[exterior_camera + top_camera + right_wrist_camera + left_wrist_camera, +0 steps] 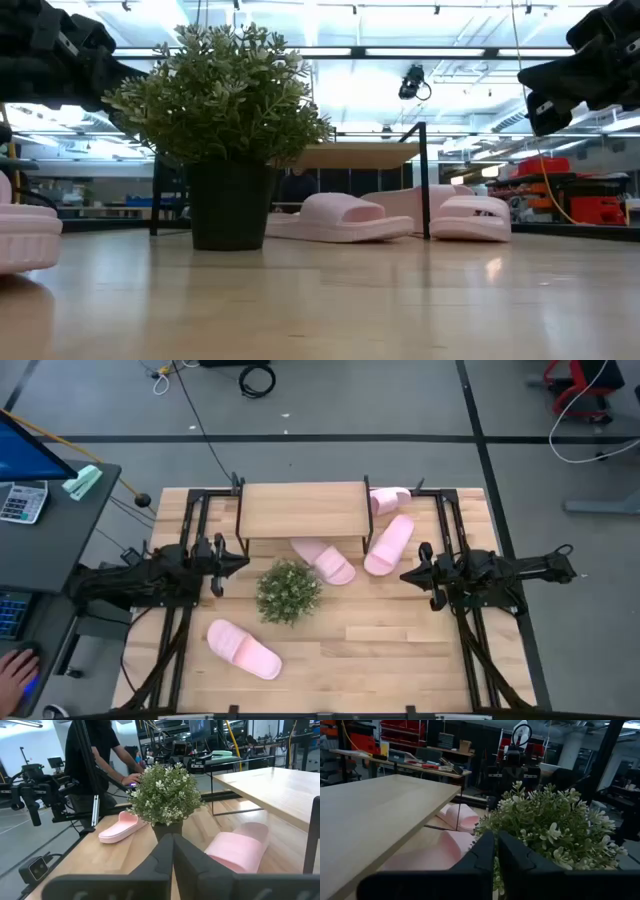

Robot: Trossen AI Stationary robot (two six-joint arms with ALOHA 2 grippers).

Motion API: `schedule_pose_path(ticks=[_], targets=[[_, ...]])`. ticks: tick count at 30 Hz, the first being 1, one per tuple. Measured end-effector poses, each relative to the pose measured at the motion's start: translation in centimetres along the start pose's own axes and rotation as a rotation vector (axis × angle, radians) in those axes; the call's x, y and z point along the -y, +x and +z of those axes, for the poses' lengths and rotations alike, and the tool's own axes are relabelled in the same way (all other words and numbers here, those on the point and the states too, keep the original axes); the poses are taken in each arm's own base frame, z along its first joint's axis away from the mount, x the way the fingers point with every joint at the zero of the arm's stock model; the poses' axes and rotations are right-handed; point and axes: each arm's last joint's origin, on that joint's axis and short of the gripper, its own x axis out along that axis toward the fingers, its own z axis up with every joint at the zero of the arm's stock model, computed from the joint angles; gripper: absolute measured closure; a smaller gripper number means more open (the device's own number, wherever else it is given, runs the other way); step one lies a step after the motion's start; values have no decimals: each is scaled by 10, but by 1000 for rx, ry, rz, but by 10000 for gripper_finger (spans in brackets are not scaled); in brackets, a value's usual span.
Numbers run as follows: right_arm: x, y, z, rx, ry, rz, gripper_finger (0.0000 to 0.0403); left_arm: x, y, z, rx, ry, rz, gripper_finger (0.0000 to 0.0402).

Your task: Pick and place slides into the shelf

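Slides (324, 561) loose around shelf (300, 510), none stored.
Left hand (238, 562), right hand (406, 575) flanking shelf, both pressed together, empty. Probably light, soft foam; best pinched across strap.

Left arm (150, 575): matte black, chunky jointed housings, angular casing; sat left of the plant (288, 591).
Right arm (500, 572): same black build, blocky segments; sat right of the plant.
Left gripper (496, 851): two flat black fingers (482, 851), straight inner edges, on a broad black crossbar.
Right gripper (172, 851): matching black fingers (161, 851), tapered toward the tips.
Markings: none legible.
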Motion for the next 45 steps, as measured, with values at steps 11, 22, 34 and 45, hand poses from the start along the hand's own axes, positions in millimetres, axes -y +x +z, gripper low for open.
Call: schedule_pose_path(ticks=[11,22,34,45], targets=[[0,0,0,0,0,0,385,0,0,0,0,0,0,375],[0,0,0,0,0,0,384,0,0,0,0,0,0,366],[0,0,0,1,0,0,385,0,0,0,0,0,0,377],[0,0,0,0,0,0,385,0,0,0,0,0,1,370]])
